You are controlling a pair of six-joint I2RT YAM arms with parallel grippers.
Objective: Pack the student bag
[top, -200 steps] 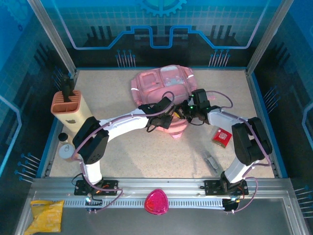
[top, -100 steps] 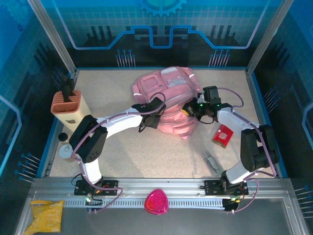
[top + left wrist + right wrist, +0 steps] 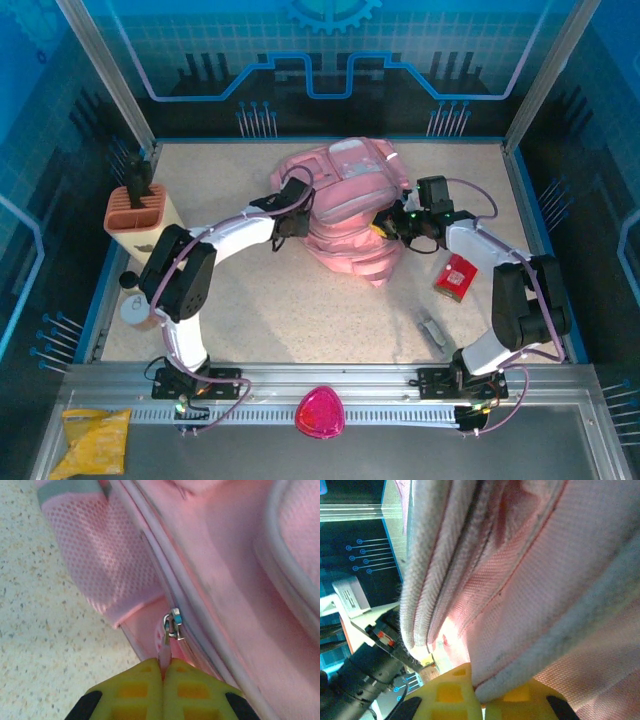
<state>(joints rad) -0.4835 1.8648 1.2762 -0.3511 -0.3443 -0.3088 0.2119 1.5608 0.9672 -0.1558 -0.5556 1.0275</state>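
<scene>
Student bag [image 3: 350, 215] between left hand [image 3: 161, 666], right hand [image 3: 476, 679] (pinched)

Large soft pink student bag [image 3: 350, 210], slumped and crumpled, on the table [image 3: 260, 300], far centre.

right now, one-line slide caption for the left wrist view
Left gripper pinches the zipper pull of the pink student bag, which rests on the speckled table.

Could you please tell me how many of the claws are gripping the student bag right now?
2. The left claw pinches a zipper pull on the student bag, left side; the right claw clamps a fabric edge on its right side.
</scene>
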